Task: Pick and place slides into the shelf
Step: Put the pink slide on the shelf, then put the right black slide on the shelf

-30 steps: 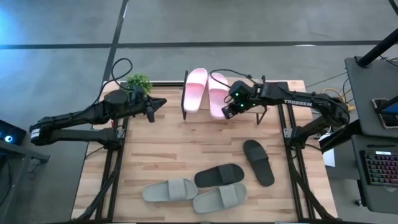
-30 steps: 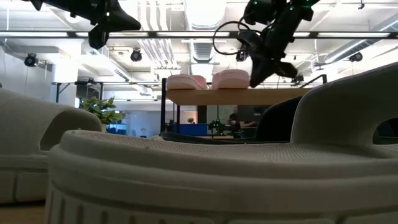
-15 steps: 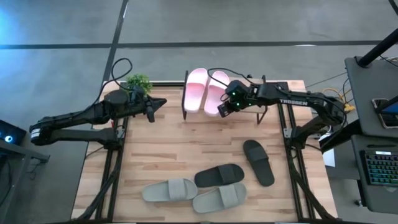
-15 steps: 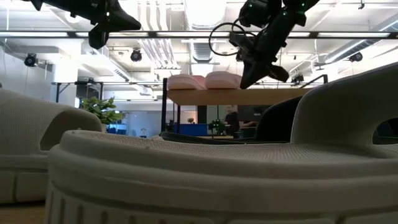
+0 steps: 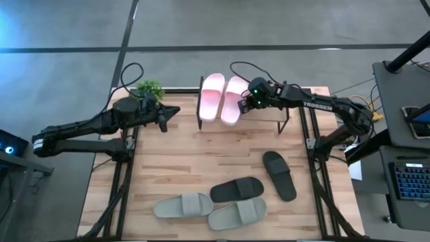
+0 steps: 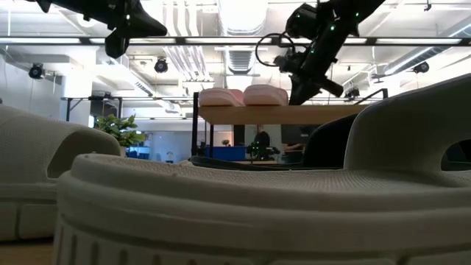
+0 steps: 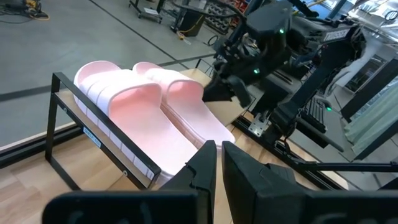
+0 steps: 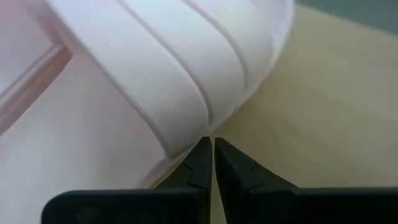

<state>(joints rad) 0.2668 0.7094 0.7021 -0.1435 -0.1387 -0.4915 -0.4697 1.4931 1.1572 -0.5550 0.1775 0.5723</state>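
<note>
Two pale pink slides lie side by side, soles down, on the shelf (image 5: 266,115) at the table's far edge: the left one (image 5: 213,97) and the right one (image 5: 233,99). My right gripper (image 5: 245,103) is shut, at the right pink slide's right side (image 8: 186,93). My left gripper (image 5: 165,116) is shut and hovers left of the shelf, touching nothing. On the tabletop lie the black pair (image 5: 236,189) (image 5: 279,175) and the grey-green pair (image 5: 183,205) (image 5: 236,214). My right gripper touches the right pink slide with its shut fingertips (image 8: 200,154) on the slide's right flank, where the strap's edge (image 8: 180,144) meets the sole. The fingers come slanting down from the table's right. The slide lies flat on the shelf top (image 6: 250,113).
A small green plant (image 5: 150,89) stands at the table's far left corner, behind my left arm. The shelf's right half (image 5: 272,111) is bare plank. Bare tabletop (image 5: 195,154) lies between the shelf and the loose slides. Black frame rails run along both table sides.
My right gripper, shut throughout, moved toward the table's left, then toward the far edge along the slide's flank. The right pink slide slid left on the shelf and turned until it lies beside the left pink slide. My left arm kept still.
</note>
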